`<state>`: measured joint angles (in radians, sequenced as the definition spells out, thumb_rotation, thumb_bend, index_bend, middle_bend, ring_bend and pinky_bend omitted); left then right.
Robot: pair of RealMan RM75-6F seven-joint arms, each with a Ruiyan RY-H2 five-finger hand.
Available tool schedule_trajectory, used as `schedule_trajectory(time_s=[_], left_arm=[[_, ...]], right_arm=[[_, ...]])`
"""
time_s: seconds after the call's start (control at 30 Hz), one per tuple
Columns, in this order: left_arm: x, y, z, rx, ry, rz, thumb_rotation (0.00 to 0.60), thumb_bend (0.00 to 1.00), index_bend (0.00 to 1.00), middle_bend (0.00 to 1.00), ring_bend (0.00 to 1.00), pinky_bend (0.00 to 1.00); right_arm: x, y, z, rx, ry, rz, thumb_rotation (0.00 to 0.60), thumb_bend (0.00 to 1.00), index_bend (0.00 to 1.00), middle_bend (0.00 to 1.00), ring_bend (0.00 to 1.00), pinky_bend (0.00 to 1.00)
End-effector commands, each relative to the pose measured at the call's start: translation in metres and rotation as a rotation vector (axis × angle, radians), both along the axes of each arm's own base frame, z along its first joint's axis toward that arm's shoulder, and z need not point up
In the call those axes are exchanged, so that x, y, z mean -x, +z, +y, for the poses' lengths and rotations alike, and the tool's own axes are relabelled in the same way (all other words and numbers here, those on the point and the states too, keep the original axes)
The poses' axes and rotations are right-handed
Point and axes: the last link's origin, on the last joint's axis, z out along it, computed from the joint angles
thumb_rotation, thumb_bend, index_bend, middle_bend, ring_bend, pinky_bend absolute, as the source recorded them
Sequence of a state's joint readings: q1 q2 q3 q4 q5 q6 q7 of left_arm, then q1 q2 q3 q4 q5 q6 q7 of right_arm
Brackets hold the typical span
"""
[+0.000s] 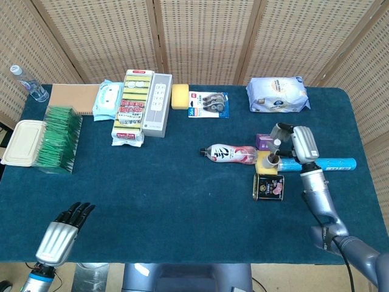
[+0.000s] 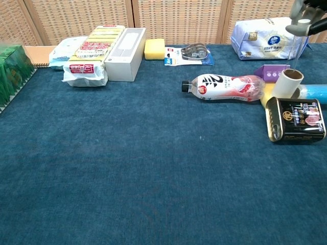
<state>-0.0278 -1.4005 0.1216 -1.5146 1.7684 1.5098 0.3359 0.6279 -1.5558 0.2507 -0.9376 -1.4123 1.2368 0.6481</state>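
Two bottles (image 1: 229, 154) (image 1: 28, 84), two sponges (image 1: 179, 96) (image 1: 263, 162), one tin (image 1: 268, 187).

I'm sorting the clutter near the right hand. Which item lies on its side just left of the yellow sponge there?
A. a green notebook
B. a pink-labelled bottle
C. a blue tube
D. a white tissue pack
B: the pink-labelled bottle lies flat, its base meeting the yellow sponge.
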Motion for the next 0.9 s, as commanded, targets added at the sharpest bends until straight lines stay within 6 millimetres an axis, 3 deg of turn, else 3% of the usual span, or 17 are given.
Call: schedule_trajectory(time_s=[0.03, 0.43, 0.73, 0.9], left_arm=[[0.000, 0.000, 0.000, 0.007, -0.010, -0.001, 0.600, 0.21, 0.10, 0.18, 0.15, 0.33], [0.002, 0.009, 0.009, 0.019, -0.051, -0.025, 0.600, 0.21, 0.10, 0.18, 0.15, 0.33], [0.000, 0.025, 0.020, 0.003, -0.089, -0.070, 0.600, 0.21, 0.10, 0.18, 0.15, 0.33], [-0.003, 0.041, 0.032, -0.024, -0.108, -0.122, 0.600, 0.21, 0.10, 0.18, 0.15, 0.33]], right_arm=[[0.002, 0.011, 0.008, 0.002, 0.005, 0.015, 0.600, 0.33, 0.49, 0.51, 0.52, 0.53], [0.006, 0.035, 0.047, 0.007, 0.024, 0.004, 0.600, 0.33, 0.44, 0.46, 0.46, 0.46], [0.020, 0.052, 0.096, 0.030, 0.005, 0.056, 0.600, 0.33, 0.41, 0.43, 0.42, 0.42], [0.041, 0.063, 0.135, 0.059, -0.055, 0.120, 0.600, 0.33, 0.39, 0.41, 0.39, 0.39]])
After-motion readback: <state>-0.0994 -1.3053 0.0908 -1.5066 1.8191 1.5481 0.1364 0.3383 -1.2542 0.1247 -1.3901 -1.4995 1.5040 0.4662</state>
